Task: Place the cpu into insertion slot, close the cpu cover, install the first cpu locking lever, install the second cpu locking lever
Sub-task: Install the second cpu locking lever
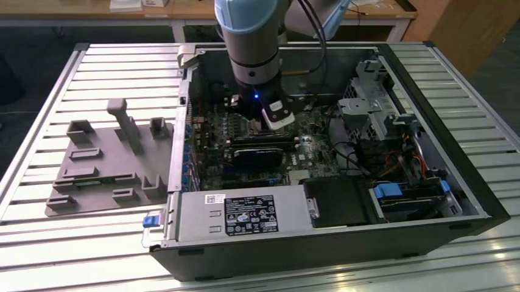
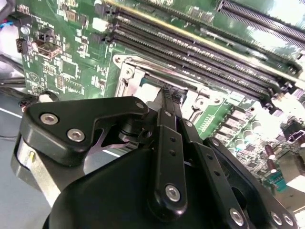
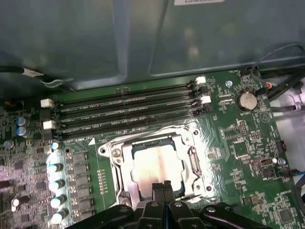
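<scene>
- Arm (image 1: pixel 253 55) reaches down into the open PC case (image 1: pixel 455 152); gripper (image 1: pixel 276 118) is low over the board (image 1: pixel 243 146).
- Gripper (image 3: pixel 163 187) fingers are pressed together, tips meeting with no gap, nothing visible between them.
- CPU (image 3: pixel 157 164) sits in the socket directly ahead of the fingertips, silvery top showing.
- Cover (image 3: pixel 190 157) lies flat around the chip, its frame bordering it on all sides; the fingertips are at the frame's near edge.
- RAM slots (image 3: pixel 128 112) run just beyond the socket, far side from the gripper.
- In the second wrist view the fingertips (image 2: pixel 167 95) end at the socket frame (image 2: pixel 131 71).
- Grey fixture tray (image 1: pixel 106 164) lies outside the case, well apart from the gripper.
</scene>
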`<state>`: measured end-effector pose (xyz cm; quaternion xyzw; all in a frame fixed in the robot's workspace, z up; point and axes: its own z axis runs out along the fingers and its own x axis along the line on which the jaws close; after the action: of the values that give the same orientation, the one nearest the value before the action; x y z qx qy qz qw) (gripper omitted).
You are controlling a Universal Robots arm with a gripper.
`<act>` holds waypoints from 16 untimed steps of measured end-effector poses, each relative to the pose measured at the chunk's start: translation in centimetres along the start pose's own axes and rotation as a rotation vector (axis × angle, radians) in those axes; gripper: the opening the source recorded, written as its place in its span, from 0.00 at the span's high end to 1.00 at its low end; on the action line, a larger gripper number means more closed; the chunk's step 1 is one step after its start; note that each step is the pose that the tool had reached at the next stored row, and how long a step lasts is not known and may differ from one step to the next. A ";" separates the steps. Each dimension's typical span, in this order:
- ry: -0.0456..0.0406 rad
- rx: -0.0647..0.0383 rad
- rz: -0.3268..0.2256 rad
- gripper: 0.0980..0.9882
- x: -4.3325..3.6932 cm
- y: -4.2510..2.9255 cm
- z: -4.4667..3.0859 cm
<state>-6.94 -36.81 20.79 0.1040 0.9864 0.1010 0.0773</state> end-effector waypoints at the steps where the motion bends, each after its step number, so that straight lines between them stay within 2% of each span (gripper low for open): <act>1: -0.0010 0.005 -0.001 1.00 0.04 0.21 0.04; 5: -0.0042 0.021 -0.004 1.00 0.15 0.95 0.19; 16: -0.0072 0.041 -0.007 1.00 0.01 2.21 0.49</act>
<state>-6.45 -34.60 20.78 0.1024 0.9884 0.0800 0.0791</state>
